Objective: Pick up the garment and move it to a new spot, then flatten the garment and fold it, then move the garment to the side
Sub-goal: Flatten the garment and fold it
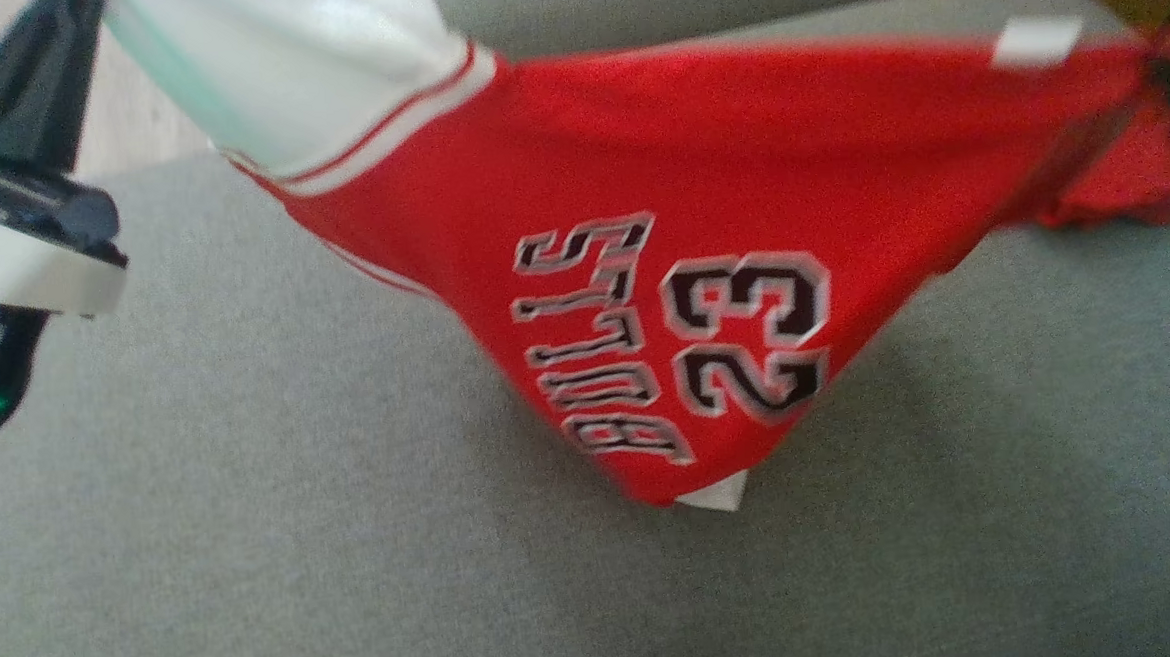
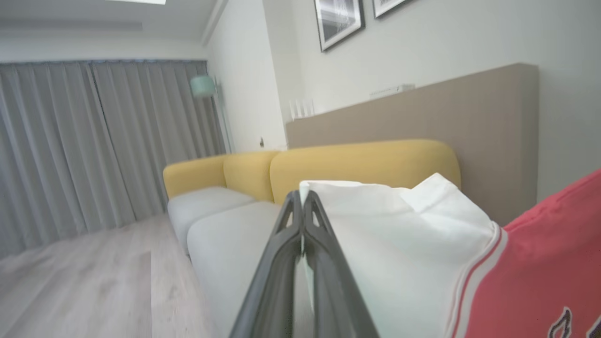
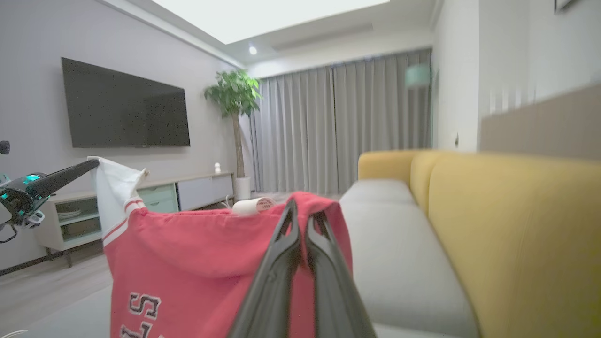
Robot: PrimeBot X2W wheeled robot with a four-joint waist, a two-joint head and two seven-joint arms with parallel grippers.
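Red jersey (image 1: 736,160) hangs in the air, stretched between both grippers above the grey sofa seat (image 1: 253,486). Top edge pulled nearly straight across the head view, body sagging to a point low in the middle, just over the seat; cannot tell if the tip touches.

Left gripper (image 2: 300,197): fingers pressed together, almost no gap, pinching the white sleeve (image 2: 399,234) at its edge. The sleeve has red stripe trim where it meets the red body.

Right gripper (image 3: 305,213): fingers narrow, closed on a bunched fold of red cloth at the opposite end of the jersey. In the head view that end is blurred at the right edge.

Black number 23 (image 1: 746,335) with white outline and lettering beside it face the head camera, turned sideways. White tag (image 1: 1036,42) sits on the top edge near the right end.

Yellow backrest (image 3: 516,234) runs behind the seat.

Containers: low cabinet (image 3: 197,190) against the far wall under the TV (image 3: 122,105). Its left open shelves (image 3: 70,216) hold something pale, too small to tell; its right fronts are closed. White pot (image 3: 242,187) on the floor beside the cabinet holds a tall leafy plant (image 3: 232,94). Grey curtains (image 3: 338,126) are drawn.
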